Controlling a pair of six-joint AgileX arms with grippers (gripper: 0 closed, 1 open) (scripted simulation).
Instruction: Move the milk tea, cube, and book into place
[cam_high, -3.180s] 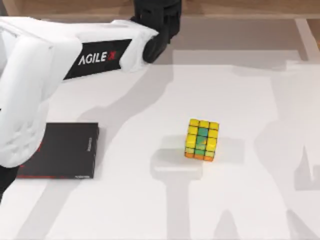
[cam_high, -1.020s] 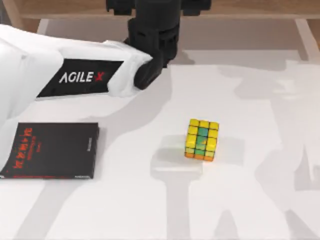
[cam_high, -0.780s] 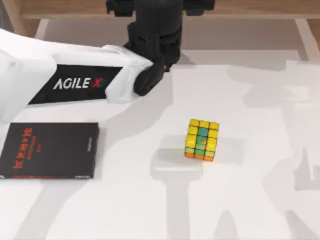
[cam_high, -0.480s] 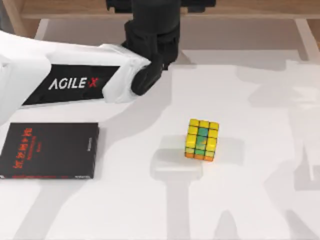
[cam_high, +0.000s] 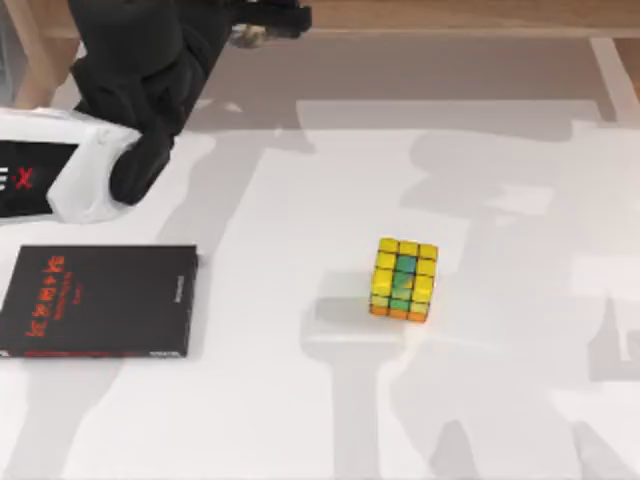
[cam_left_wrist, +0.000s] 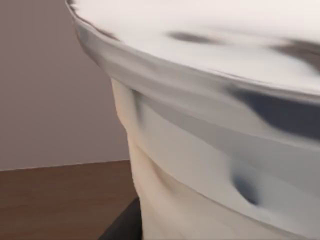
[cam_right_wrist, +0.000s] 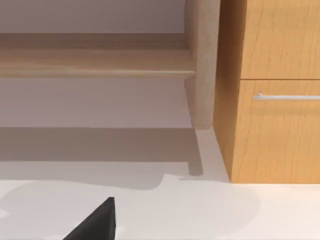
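Desk (cam_high: 500, 400): white work surface; carries the black book and the cube, well apart from each other.
Cabinet (cam_right_wrist: 270, 125): wooden, handle in place, front closed; contents hidden.
Shelf (cam_right_wrist: 95, 62): wooden, at the rear of the desk, beside the cabinet; judged the likely place for the task's things.
Left arm (cam_high: 60, 180): reaches along the rear left of the desk, black wrist raised toward the shelf edge.
Black book (cam_high: 100, 300): flat at the left of the desk, red lettering up; the book of the task, not yet moved.
Left gripper (cam_high: 270, 20): at the rear edge, left of centre; opening cannot be told.
Right gripper (cam_right_wrist: 95, 222): parked low over the desk, facing shelf and cabinet; opening cannot be told.
Milk tea (cam_left_wrist: 200, 165): cream cup, close against the left wrist camera; judged carried or about to be set down.
Lid (cam_left_wrist: 200, 30): pale, seated on the cup; drink sealed in, level hidden.
Cube (cam_high: 404, 279): free on the desk, right of centre, yellow face up, orange side toward the front; untouched, judged next in turn.
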